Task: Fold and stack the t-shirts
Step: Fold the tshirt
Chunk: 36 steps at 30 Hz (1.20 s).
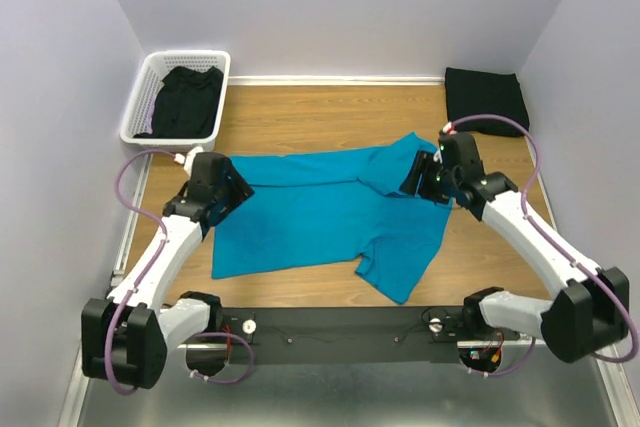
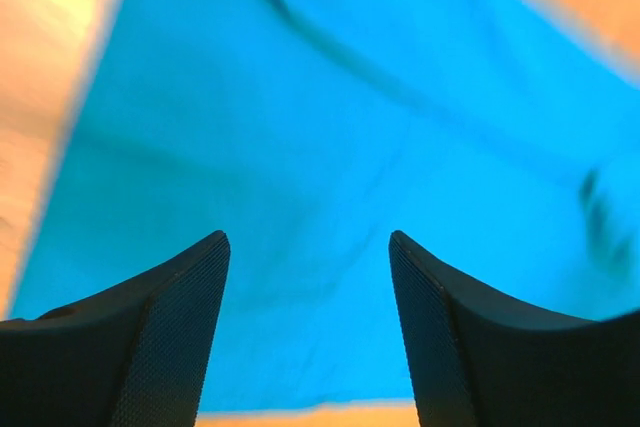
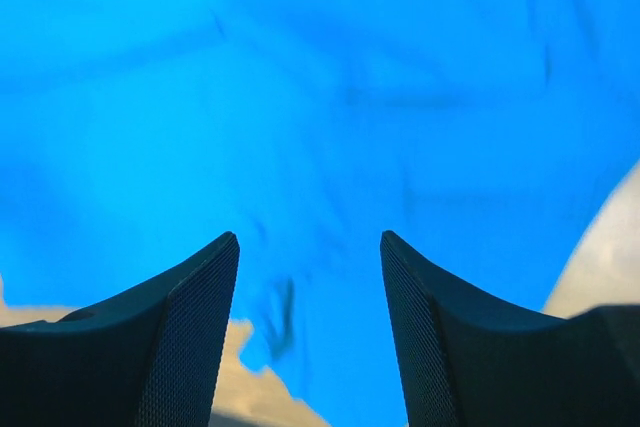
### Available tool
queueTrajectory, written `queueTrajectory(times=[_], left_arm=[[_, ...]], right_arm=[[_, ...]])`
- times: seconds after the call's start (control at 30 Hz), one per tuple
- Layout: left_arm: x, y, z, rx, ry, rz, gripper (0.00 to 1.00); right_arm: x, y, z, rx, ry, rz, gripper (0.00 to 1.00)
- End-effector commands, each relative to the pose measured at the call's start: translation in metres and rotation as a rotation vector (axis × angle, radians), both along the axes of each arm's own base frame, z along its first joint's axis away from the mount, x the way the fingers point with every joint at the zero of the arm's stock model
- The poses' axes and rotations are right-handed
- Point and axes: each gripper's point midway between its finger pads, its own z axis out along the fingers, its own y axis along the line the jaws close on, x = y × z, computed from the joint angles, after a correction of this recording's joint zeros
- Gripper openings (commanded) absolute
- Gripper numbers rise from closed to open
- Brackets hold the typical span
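Note:
A bright teal-blue t-shirt [image 1: 320, 212] lies spread and rumpled on the wooden table; it fills the left wrist view [image 2: 340, 127] and the right wrist view [image 3: 330, 117]. My left gripper [image 1: 238, 187] is open, low over the shirt's left edge, with nothing between its fingers [image 2: 170, 327]. My right gripper [image 1: 418, 177] is open over the shirt's upper right part by a folded-over sleeve, empty too. A black t-shirt [image 1: 185, 99] lies crumpled in the basket. A folded black t-shirt [image 1: 486, 97] lies at the back right.
A white plastic lattice basket [image 1: 140, 107] stands at the back left corner. Walls close in on three sides. Bare wood [image 1: 320, 117] shows behind the blue shirt, and a black rail [image 1: 340, 325] runs along the near edge.

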Motion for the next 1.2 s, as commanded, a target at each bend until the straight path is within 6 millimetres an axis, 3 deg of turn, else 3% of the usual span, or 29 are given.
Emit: queueTrajectory(times=[0.0,0.1,0.13,0.23,0.3,0.5,0.6,0.83,0.9,1.17], left_arm=[[0.034,0.042,0.014,-0.024,-0.086,0.201,0.80],[0.056,0.056,0.021,-0.123,-0.150,0.278,0.85],[0.061,0.055,0.017,-0.150,-0.148,0.290,0.87],[0.077,0.067,0.012,-0.239,-0.181,0.373,0.90],[0.085,0.057,0.014,-0.317,-0.204,0.361,0.91],[0.099,0.056,-0.002,-0.408,-0.187,0.445,0.90],[0.104,0.058,-0.006,-0.453,-0.206,0.499,0.90],[0.113,0.063,-0.017,-0.426,-0.199,0.564,0.90],[0.112,0.063,-0.018,-0.415,-0.203,0.577,0.90],[0.104,0.063,-0.027,-0.398,-0.199,0.585,0.90]], right_arm=[[0.055,-0.007,0.014,-0.003,-0.109,-0.033,0.67],[0.085,-0.003,0.021,0.139,-0.149,-0.035,0.67],[0.093,-0.002,0.010,0.180,-0.122,-0.035,0.66],[0.115,-0.001,0.013,0.322,-0.135,-0.039,0.66],[0.131,-0.005,0.006,0.355,-0.140,-0.057,0.65],[0.149,-0.007,-0.017,0.424,-0.112,-0.054,0.65],[0.151,-0.007,-0.026,0.444,-0.103,-0.051,0.65],[0.144,-0.020,-0.067,0.458,-0.027,-0.112,0.65],[0.144,-0.038,-0.077,0.454,-0.010,-0.170,0.65],[0.118,-0.063,-0.110,0.415,0.067,-0.286,0.65]])
